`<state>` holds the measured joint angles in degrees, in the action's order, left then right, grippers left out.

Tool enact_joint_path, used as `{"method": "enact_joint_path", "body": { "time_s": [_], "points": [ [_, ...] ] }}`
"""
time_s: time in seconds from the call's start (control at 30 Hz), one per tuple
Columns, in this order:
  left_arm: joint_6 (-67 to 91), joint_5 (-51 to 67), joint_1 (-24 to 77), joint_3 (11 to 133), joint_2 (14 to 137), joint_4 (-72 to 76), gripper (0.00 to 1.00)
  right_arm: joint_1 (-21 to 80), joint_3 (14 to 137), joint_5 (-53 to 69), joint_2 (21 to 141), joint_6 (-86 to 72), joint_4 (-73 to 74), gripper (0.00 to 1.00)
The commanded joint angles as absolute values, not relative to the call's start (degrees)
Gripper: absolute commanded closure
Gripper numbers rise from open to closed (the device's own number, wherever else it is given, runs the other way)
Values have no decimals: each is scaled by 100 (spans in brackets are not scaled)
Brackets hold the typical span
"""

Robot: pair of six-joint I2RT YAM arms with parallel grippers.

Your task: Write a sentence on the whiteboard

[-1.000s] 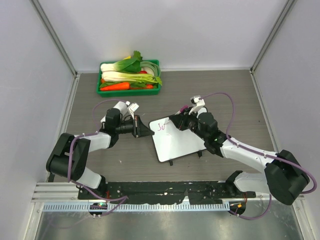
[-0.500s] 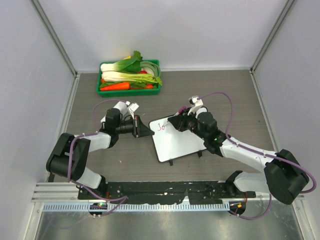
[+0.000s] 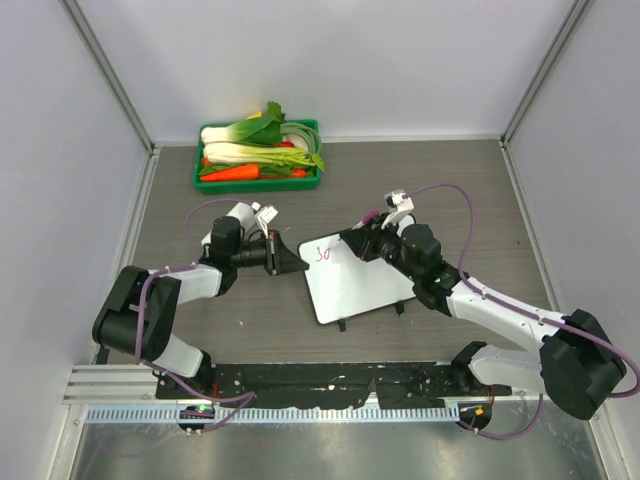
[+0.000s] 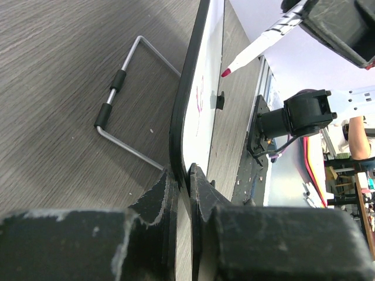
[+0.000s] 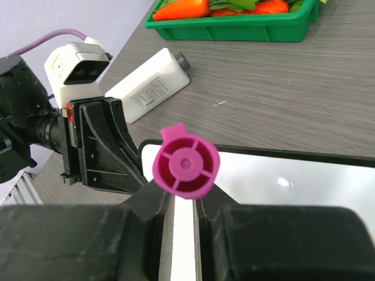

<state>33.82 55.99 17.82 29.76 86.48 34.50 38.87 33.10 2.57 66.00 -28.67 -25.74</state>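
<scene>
The whiteboard (image 3: 358, 283) stands tilted on its wire stand mid-table. It is seen edge-on in the left wrist view (image 4: 186, 111) and from above in the right wrist view (image 5: 293, 175). A few pink marks of the sentence (image 3: 322, 254) sit at its top left corner, also seen in the left wrist view (image 4: 199, 98). My left gripper (image 3: 290, 258) is shut on the board's left edge (image 4: 181, 173). My right gripper (image 3: 356, 244) is shut on a pink marker (image 5: 186, 163). The marker's tip (image 4: 225, 72) is just off the white surface, right of the marks.
A green tray (image 3: 258, 186) of vegetables stands at the back left, also in the right wrist view (image 5: 234, 29). A white bottle-like object (image 5: 149, 85) lies behind the left gripper (image 3: 262, 213). The board's wire stand (image 4: 126, 88) rests on the wood tabletop.
My right gripper with the marker shifted slightly left, then back right over the board's top left corner. The second pink mark has grown into a closed loop. The left arm has not moved.
</scene>
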Motion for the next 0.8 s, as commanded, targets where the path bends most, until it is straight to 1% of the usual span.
{"method": "enact_joint_path", "body": {
  "time_s": [0.0,0.1,0.17,0.63,0.77],
  "points": [
    [3015,5555,1819,2927,8771,3270,100,3885,3489,18,6574,-2786,-2496,99],
    [3015,5572,1819,2935,8780,3278,100,3885,3446,18,6609,-2760,-2496,99],
    [3015,5581,1819,2936,8798,3278,100,3893,3410,-193,6627,-2786,-2540,99],
    [3023,5581,1819,2927,8780,3296,100,3885,3323,-220,6864,-2848,-2716,99],
    [3032,5590,1819,2927,8798,3296,100,3885,3191,-290,6777,-2848,-2646,99]
  ]
}}
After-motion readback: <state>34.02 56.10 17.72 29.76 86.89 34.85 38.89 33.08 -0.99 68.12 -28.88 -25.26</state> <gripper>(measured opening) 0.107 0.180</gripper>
